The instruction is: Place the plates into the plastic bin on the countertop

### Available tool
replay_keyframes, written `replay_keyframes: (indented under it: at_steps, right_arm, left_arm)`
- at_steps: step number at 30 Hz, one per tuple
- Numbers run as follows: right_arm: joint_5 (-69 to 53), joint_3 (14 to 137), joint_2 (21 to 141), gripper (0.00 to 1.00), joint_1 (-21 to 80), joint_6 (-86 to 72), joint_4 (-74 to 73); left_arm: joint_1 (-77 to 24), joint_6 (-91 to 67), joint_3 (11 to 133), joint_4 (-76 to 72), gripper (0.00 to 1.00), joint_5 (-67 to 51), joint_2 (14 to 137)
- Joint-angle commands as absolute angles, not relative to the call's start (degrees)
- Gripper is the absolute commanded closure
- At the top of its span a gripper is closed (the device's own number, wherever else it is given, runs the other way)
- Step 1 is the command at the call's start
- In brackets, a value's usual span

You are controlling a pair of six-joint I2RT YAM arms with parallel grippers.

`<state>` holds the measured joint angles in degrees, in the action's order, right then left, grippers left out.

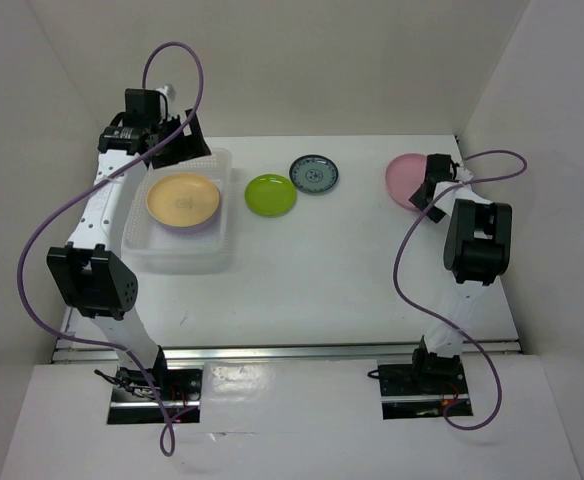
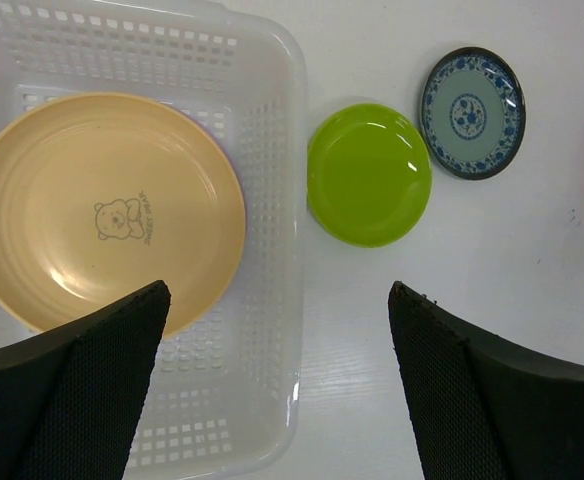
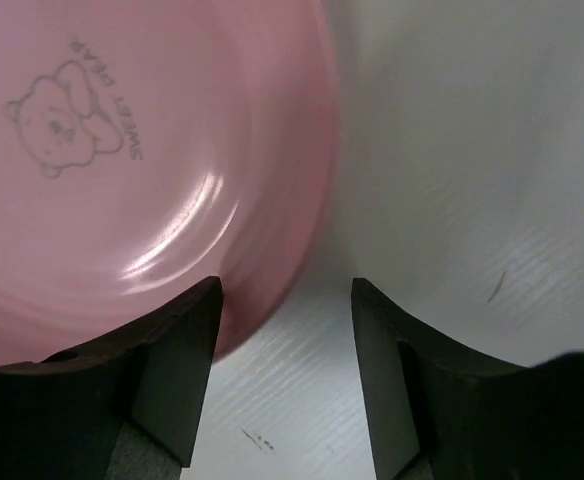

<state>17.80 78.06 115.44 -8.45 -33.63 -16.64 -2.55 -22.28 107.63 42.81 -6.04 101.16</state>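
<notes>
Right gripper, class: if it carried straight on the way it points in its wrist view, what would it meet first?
Probably the pink plate: the closing right gripper straddles its rim, one finger over the plate, the other over bare countertop. Its height above them is unclear.

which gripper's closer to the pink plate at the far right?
Right. The right gripper sits at the pink plate, closing jaws straddling its rim. The left gripper hovers open over the plastic bin, across the countertop.
</notes>
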Motion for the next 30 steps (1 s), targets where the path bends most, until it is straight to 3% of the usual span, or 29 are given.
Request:
replay_keyframes:
  at_steps: [1, 5, 6, 7, 12, 19, 30]
  right_arm:
    - [21.0, 80.95, 118.11, 0.4, -8.53, -34.37, -15.47]
    - [21.01, 85.33, 121.19, 0.72, -8.53, -34.89, -17.22]
    - [21.53, 85.95, 121.72, 0.92, -8.53, -34.89, -17.92]
    - [21.53, 86.83, 121.73, 1.0, -8.53, -34.89, -18.71]
    - [16.98, 86.67, 115.86, 1.0, -8.53, -33.49, -19.52]
    - [-4.89, 79.37, 97.05, 1.0, -6.79, -27.7, -12.74]
    - [-2.47, 79.37, 83.77, 1.0, 10.97, -23.12, -16.0]
  left_arm:
    - [-3.34, -20.65, 110.04, 40.79, 0.05, -8.0, 99.76]
    - [-4.75, -21.18, 108.81, 40.25, 0.05, -11.77, 99.76]
    - [-6.14, -21.18, 108.81, 40.25, 0.05, -12.3, 99.76]
    - [-6.76, -21.18, 108.81, 40.25, 0.05, -12.83, 99.76]
    - [-11.07, -20.57, 113.72, 40.25, 0.05, -19.24, 103.96]
    - [-17.4, -22.93, 124.54, 37.98, 0.03, -27.68, 115.04]
    - [-23.11, -27.77, 116.37, 27.43, 0.06, -29.44, 114.62]
